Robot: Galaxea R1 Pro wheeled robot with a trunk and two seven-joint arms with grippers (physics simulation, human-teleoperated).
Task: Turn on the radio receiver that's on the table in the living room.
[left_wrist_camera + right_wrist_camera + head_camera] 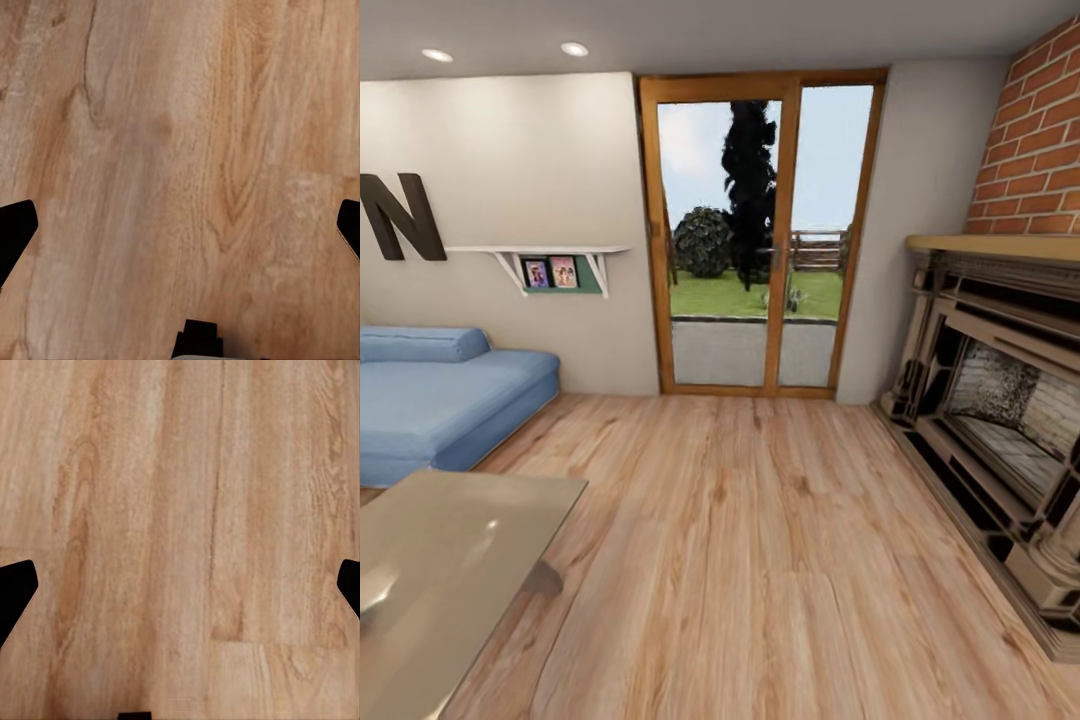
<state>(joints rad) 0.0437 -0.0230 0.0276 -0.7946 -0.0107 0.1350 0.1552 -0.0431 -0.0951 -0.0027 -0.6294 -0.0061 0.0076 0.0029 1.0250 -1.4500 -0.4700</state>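
You're still approaching; the radio isn't reached yet.
The table (450,560) sits at eight o'clock; left gripper (180,225) and right gripper (180,585) hang wide open, empty, over the floor (780,560).

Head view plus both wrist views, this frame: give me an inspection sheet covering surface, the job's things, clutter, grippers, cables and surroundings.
Surface: wood-plank floor; a corner of the low glossy table at the lower left of the head view.
Job's things: table partly in view; radio nothing seen on the part that shows.
Clutter: nothing seen.
Grippers: left gripper and right gripper both hang over bare planks, jaws spread wide, holding nothing.
Cables: nothing seen.
Surroundings: blue sofa behind the table, wall shelf with two small pictures, glass door onto a garden, brick fireplace at the right.
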